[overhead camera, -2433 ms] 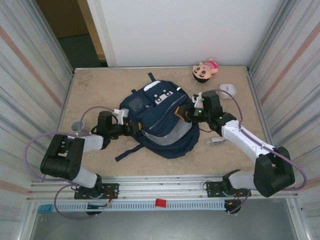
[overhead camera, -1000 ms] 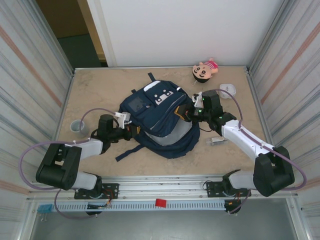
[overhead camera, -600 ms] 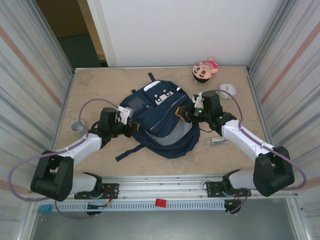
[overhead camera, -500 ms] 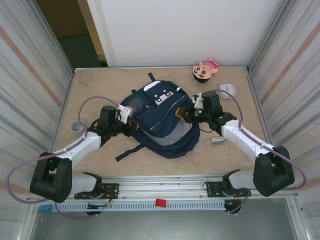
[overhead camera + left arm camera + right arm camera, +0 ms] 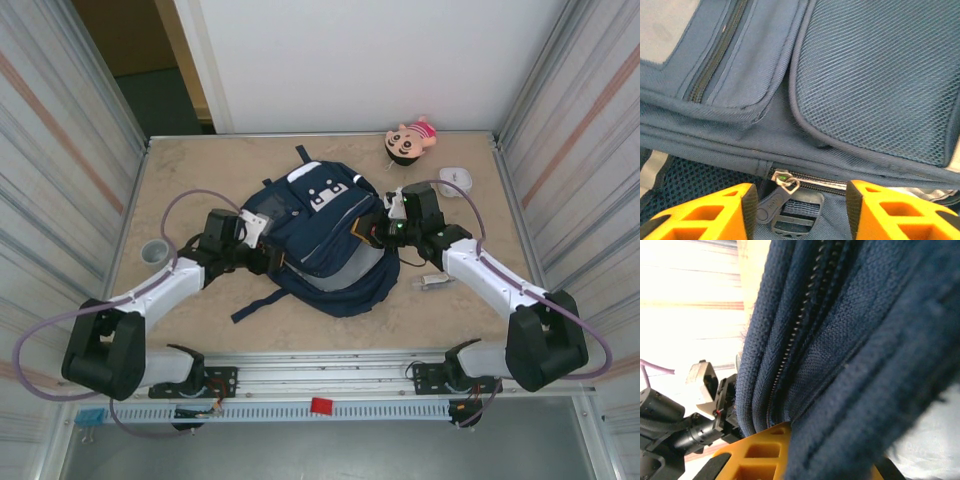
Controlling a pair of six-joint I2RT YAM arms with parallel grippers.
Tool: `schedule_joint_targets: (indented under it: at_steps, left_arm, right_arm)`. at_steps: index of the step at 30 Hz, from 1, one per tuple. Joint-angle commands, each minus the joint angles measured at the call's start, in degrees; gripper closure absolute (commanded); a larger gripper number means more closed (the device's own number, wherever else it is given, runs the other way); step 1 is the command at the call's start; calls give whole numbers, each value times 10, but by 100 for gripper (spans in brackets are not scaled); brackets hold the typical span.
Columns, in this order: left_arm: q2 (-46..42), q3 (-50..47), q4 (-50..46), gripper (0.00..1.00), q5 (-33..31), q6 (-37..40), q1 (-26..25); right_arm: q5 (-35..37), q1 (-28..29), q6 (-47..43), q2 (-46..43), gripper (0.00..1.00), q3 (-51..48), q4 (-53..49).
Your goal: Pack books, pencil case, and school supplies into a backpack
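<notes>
**Left claw lines up on the zip, right claw holds the bag**

On the left, the left claw [image 5: 800, 202] has slid in against the backpack [image 5: 318, 232] at centre frame. Its arm is now stretched out low, its orange fingers apart with the small metal zip pull [image 5: 785, 184] between them, so a zip grab looks next. The bag is navy woven cloth with a ribbed mesh panel [image 5: 875, 75]. Further right, the right claw [image 5: 368, 230] stays clamped on the bag's edge, and a clear oblong piece [image 5: 435, 283] lies on the mottled worktop [image 5: 200, 180], unpacked.

Backpack [image 5: 325, 235] fills centre; table [image 5: 200, 170] bare far-left; doll [image 5: 410, 141] sits at back edge, right of centre.
</notes>
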Motion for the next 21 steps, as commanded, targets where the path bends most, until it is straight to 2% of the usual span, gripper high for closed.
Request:
schedule_joint_targets:
  at_steps: [1,4,6,11,15,21]
  left_arm:
    - [26,-16,32,42,23,-9,4]
    - [44,-23,49,39,21,-11,4]
    - [54,-27,57,42,30,-10,5]
    - [60,-33,79,63,68,-15,4]
    - [53,-42,94,85,84,-28,4]
    - [28,-41,80,94,76,-29,4]
  right_arm:
    - [-11,-1,-19,8,96,26,4]
    - [-10,-2,-19,7,96,26,4]
    - [-13,-2,-17,7,96,26,5]
    - [-2,-16,9,11,95,13,2]
    - [13,-21,14,17,90,2,-12]
    - [13,-21,19,15,71,-14,-13]
